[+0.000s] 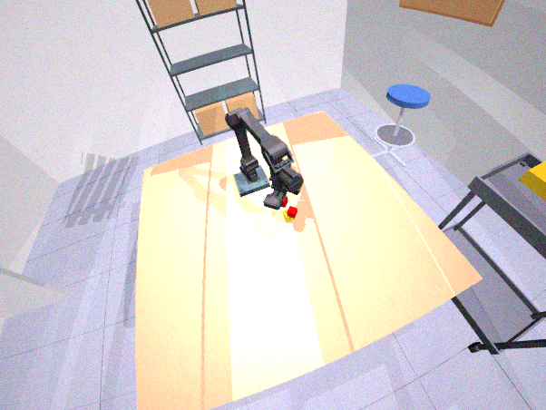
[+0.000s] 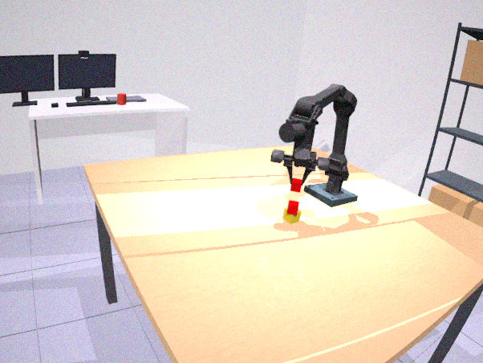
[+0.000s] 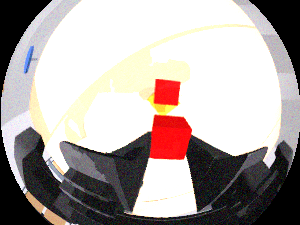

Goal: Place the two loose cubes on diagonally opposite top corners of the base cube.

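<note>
Near the middle of the exterior frame, the black metal gripper clamps one glossy red cube above the yellow base cube; careless lowering could knock the red cube already on top.

Two red cubes and one yellow cube can be counted. One black robot arm is seen. Two dark screens, one red cup and one blue stool are shown too. One wooden counter is seen.
</note>
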Action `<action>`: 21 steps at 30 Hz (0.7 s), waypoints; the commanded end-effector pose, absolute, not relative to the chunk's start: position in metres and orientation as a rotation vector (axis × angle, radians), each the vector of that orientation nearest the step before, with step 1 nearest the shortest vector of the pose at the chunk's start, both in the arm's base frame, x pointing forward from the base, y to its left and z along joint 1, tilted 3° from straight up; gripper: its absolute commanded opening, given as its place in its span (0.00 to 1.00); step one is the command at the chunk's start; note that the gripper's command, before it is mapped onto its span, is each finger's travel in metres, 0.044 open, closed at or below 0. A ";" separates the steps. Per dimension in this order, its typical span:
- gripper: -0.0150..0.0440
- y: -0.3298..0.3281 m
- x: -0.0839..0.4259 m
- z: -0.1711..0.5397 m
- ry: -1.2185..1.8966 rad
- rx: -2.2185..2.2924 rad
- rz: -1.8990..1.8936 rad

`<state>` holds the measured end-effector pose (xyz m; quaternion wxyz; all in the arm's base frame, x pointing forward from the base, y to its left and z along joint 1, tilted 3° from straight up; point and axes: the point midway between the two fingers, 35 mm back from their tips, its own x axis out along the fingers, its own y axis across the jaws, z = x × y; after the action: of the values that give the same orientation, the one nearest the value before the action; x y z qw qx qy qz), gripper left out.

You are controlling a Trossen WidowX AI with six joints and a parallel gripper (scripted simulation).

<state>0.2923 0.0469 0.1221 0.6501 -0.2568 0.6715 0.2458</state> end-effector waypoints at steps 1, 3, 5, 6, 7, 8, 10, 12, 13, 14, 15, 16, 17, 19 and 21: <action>0.43 0.049 0.290 0.121 1.519 -0.600 0.582; 0.43 0.049 0.290 0.119 1.519 -0.601 0.583; 0.43 0.049 0.290 0.114 1.519 -0.602 0.585; 0.43 0.049 0.289 0.111 1.518 -0.603 0.585; 0.43 0.049 0.289 0.108 1.518 -0.604 0.586; 0.43 0.049 0.289 0.105 1.518 -0.605 0.587; 0.43 0.049 0.288 0.098 1.518 -0.607 0.589; 0.43 0.049 0.288 0.093 1.517 -0.608 0.591; 0.43 0.049 0.287 0.091 1.517 -0.609 0.591; 0.43 0.049 0.287 0.091 1.517 -0.609 0.592; 0.43 0.049 0.287 0.091 1.517 -0.609 0.592; 0.43 0.049 0.287 0.091 1.517 -0.609 0.592; 0.43 0.049 0.287 0.091 1.517 -0.609 0.592; 0.43 0.049 0.287 0.091 1.517 -0.609 0.592; 0.43 0.049 0.287 0.091 1.517 -0.609 0.592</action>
<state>0.2890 0.0484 0.0940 0.6483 -0.2671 0.6657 0.2553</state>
